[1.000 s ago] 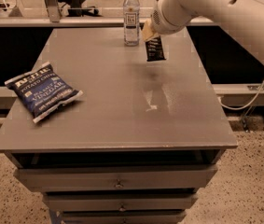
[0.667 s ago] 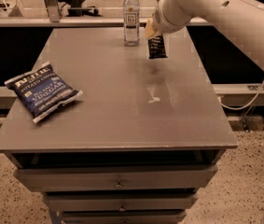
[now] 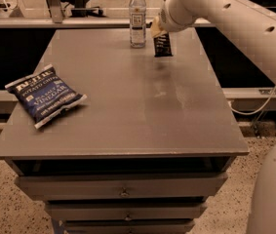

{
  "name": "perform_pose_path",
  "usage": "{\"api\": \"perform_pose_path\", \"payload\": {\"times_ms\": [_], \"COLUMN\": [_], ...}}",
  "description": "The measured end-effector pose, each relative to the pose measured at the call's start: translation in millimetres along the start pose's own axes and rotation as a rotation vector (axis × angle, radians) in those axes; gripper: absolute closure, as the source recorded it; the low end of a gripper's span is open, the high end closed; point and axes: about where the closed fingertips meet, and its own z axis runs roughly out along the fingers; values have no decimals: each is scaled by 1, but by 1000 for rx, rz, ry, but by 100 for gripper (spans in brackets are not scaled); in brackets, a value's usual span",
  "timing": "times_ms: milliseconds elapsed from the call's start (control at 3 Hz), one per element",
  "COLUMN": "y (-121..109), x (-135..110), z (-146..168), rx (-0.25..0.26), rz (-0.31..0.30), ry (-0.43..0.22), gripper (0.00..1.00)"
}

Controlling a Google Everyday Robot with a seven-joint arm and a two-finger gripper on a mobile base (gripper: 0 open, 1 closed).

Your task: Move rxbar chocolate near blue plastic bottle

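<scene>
Rxbar chocolate [image 3: 163, 46] hung upright in the single camera view, its black wrapper held by the top edge and its lower edge close over the bench [image 3: 128, 126]; whether it touched the surface could not be told. The gripper [image 3: 157, 33] sat at the far end of the bench, right of centre, at the tip of a white arm [image 3: 235, 18] that reached in from the right, and its jaws were clenched on the top of the bar. The blue plastic bottle [image 3: 137, 16] stood upright just to the left of the bar, near the bench's far edge, white cap up, with a narrow gap between the two. A dark-blue chip bag [image 3: 45, 95] lay flat near the left edge, well apart from both. Drawers [image 3: 123, 186] ran below the benchtop at the front.
</scene>
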Motion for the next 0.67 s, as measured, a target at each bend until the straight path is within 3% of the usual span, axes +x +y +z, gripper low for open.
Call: {"api": "perform_pose_path", "payload": {"times_ms": [667], "y": [9], "x": [-2], "z": [28], "rx": [-49], "rz": [-39], "ry": [0], "gripper": [100]}}
